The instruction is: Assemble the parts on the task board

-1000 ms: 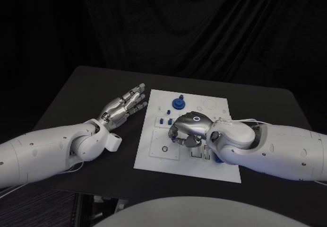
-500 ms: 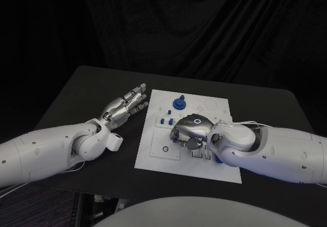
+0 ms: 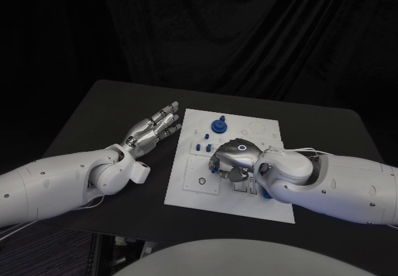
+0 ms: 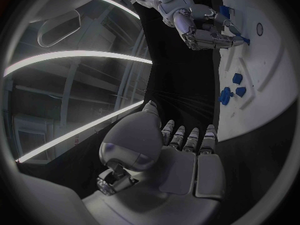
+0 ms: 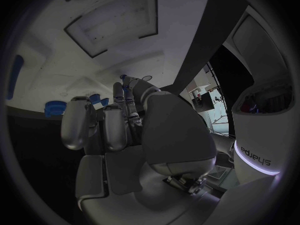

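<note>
The white task board point(image 3: 199, 195) lies in the middle of the table. My right hand point(image 3: 232, 156) is curled down over the board's middle and pinches a small blue part point(image 3: 215, 168) at its fingertips above the board. The left wrist view shows this hand point(image 4: 203, 27) with blue at a fingertip point(image 4: 245, 41). A large round blue part point(image 3: 219, 125) stands at the board's far end, with small blue pieces point(image 3: 200, 148) in front of it. My left hand point(image 3: 153, 130) hovers flat and open over the table beside the board's far left corner, holding nothing.
Black table point(image 3: 108, 109) surrounds the board, with bare room to the left and right. The board's near end point(image 3: 249, 210) is bare white. Another blue piece point(image 3: 266, 195) shows beside my right forearm. The right wrist view shows a round blue part point(image 5: 55, 107) past the fingers.
My right hand has shifted slightly toward the board's right and near side while staying curled over it. The left hand has not moved.
</note>
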`<state>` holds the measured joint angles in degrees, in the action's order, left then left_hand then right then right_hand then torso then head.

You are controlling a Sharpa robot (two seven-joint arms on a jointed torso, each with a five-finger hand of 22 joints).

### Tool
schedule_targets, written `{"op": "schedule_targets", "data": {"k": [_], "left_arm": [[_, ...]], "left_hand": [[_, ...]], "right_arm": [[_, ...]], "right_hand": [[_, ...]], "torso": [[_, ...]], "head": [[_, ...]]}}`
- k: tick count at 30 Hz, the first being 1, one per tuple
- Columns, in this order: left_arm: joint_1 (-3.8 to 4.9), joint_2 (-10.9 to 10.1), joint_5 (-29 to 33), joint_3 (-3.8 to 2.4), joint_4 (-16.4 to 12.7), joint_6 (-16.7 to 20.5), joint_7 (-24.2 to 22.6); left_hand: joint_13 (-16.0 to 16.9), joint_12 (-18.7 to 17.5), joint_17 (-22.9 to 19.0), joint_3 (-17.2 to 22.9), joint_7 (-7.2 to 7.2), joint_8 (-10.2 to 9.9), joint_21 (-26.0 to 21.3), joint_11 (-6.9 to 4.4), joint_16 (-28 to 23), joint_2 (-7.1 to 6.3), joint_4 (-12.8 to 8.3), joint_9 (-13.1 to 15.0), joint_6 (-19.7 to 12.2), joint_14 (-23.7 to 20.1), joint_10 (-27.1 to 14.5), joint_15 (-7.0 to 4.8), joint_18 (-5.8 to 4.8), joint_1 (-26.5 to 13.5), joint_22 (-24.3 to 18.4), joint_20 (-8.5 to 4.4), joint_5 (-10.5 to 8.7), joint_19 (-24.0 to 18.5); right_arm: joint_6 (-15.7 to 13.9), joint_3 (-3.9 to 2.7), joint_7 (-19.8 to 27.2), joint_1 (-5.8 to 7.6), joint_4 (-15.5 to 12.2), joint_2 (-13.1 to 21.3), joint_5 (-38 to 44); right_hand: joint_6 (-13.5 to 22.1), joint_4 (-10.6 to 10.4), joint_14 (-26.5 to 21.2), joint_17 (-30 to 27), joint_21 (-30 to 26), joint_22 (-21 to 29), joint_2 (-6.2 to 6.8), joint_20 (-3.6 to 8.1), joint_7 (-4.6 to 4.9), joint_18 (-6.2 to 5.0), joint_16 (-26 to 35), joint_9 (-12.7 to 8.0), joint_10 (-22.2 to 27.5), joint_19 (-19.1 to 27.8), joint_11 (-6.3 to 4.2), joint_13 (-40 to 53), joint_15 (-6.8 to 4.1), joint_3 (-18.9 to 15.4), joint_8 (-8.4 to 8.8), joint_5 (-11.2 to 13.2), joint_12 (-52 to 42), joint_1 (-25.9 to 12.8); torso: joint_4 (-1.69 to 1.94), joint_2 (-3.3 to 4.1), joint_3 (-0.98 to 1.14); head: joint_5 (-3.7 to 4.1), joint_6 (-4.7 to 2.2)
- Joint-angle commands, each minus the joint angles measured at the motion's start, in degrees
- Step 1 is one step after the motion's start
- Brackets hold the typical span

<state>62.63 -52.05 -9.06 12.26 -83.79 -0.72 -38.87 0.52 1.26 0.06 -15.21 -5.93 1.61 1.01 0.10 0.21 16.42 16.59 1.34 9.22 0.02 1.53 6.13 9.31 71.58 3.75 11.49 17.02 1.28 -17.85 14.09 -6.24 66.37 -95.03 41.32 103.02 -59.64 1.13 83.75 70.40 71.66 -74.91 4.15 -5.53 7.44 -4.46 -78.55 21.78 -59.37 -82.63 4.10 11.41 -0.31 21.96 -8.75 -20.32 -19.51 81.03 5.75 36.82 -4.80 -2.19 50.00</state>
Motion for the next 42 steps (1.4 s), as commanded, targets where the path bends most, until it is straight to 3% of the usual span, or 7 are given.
{"op": "schedule_targets", "data": {"k": [1, 30, 36, 38, 42], "left_arm": [[-0.08, 0.2, 0.4, -0.06, -0.1, -0.8, -7.4], [-0.23, 0.6, 0.4, -0.06, 0.3, -1.9, -6.5], [-0.27, 0.6, 0.4, -0.06, 0.4, -2.0, -6.4], [-0.29, 0.6, 0.4, -0.06, 0.4, -2.1, -6.4], [-0.31, 0.7, 0.4, -0.06, 0.4, -2.1, -6.3]], "left_hand": [[0.0, -0.2, -0.1, 0.4, -0.13, -0.4, 0.0, 0.3, -0.2, -0.06, 0.0, -0.1, -0.5, 0.0, -0.1, 0.08, 0.43, 0.7, 0.1, 0.38, 0.46, 0.1], [0.0, -0.1, -0.1, 0.9, 0.07, -0.3, 0.2, 0.81, -0.2, -0.15, -0.2, 0.0, -0.5, 0.0, 0.0, 0.82, 0.49, 2.5, 0.3, 0.99, 1.98, 0.3], [0.0, -0.1, -0.1, 1.0, 0.18, -0.3, 0.2, 0.89, -0.2, -0.16, -0.3, 0.0, -0.4, 0.0, 0.0, 0.9, 0.47, 2.8, 0.3, 1.06, 2.27, 0.3], [0.0, -0.1, -0.1, 1.0, 0.23, -0.3, 0.2, 0.91, -0.2, -0.16, -0.3, 0.0, -0.3, 0.0, 0.0, 0.92, 0.46, 2.9, 0.3, 1.08, 2.37, 0.3], [0.0, -0.1, -0.1, 1.0, 0.37, -0.3, 0.2, 0.94, -0.2, -0.19, -0.4, 0.0, -0.2, 0.0, 0.0, 0.95, 0.44, 3.1, 0.3, 1.11, 2.6, 0.3]], "right_arm": [[0.0, 0.02, -1.0, -0.18, 0.0, 0.1, 0.6], [3.7, 0.04, -1.5, -0.27, 1.2, -1.4, 0.6], [4.5, 0.04, -1.9, -0.32, 1.3, -1.5, 0.6], [4.8, 0.04, -2.0, -0.33, 1.3, -1.5, 0.6], [5.0, 0.04, -2.2, -0.33, 1.2, -1.4, 0.6]], "right_hand": [[0.0, 0.0, 0.8, -0.1, -0.2, -10.0, -0.1, -0.14, 0.14, 0.53, -0.1, 0.1, -0.3, -0.3, 0.14, -0.1, 0.03, -0.2, -0.08, -0.3, 0.3, -0.7], [2.0, 0.0, 0.1, -1.2, -1.7, -9.5, 0.11, -0.58, 0.92, 0.25, 0.6, 0.3, 0.7, 0.6, 0.91, -0.8, 0.68, 0.1, 1.49, 0.3, 1.9, -1.0], [3.6, -0.1, -0.2, -1.5, -2.3, -9.3, 0.37, -0.91, 1.23, 0.12, 0.8, -0.1, 1.5, 1.0, 1.28, -0.9, 1.03, 0.2, 2.73, 1.1, 2.4, -1.3], [5.8, -0.3, -0.7, -2.3, -3.5, -9.0, 0.73, -1.19, 1.07, -0.11, 1.4, -0.7, 3.1, 1.6, 1.67, -1.2, 1.39, 0.2, 4.15, 2.3, 3.1, -1.6], [9.1, -0.7, -1.5, -3.2, -5.0, -8.5, 1.39, -1.93, 0.67, -0.36, 1.9, -1.8, 6.4, 2.6, 2.79, -1.4, 2.36, 0.2, 5.28, 3.7, 4.1, -2.1]], "torso": [[0.0, 0.04, 0.01], [0.03, -0.05, -0.07], [0.06, -0.03, -0.08], [0.07, -0.05, -0.09], [0.05, -0.07, -0.09]], "head": [[-0.06, 0.0], [-0.21, 0.0], [-0.16, 0.0], [-0.17, 0.0], [-0.24, 0.0]]}}
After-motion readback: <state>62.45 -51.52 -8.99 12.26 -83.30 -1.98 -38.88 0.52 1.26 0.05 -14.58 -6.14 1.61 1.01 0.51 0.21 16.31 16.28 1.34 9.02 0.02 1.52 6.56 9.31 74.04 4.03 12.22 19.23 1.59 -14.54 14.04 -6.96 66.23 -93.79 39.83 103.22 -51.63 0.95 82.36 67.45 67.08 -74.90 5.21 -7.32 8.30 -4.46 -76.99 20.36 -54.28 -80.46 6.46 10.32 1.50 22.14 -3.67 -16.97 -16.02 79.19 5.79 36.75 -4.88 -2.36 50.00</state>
